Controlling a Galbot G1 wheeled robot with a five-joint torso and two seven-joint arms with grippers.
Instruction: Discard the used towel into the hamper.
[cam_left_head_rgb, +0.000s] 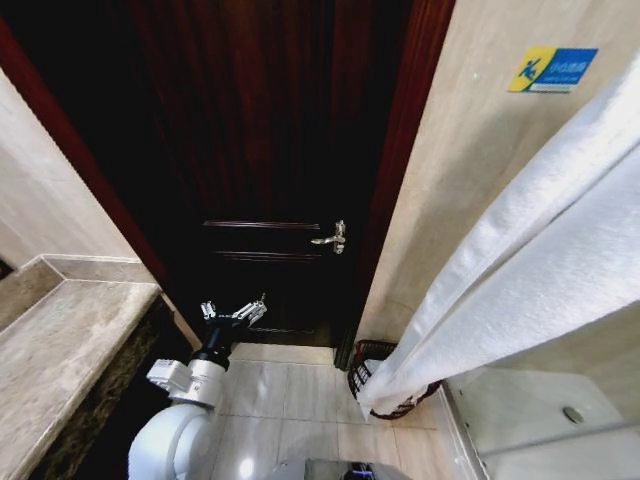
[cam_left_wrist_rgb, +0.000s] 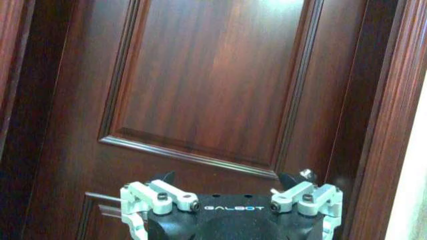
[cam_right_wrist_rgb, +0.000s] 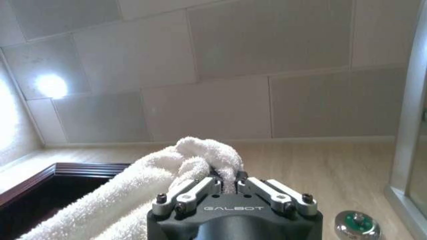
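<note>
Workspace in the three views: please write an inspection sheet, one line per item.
Surface: pale tiled floor; stone counter at the robot's left.
Job's things: white towel hangs stretched, its lower end at the hamper by the door frame.
Clutter: nothing seen.
Grippers: right tool shut on the towel; left tool open, empty, facing the dark wooden door.
Cables: nothing seen.
Surroundings: door handle, wall sign, floor drain.
</note>
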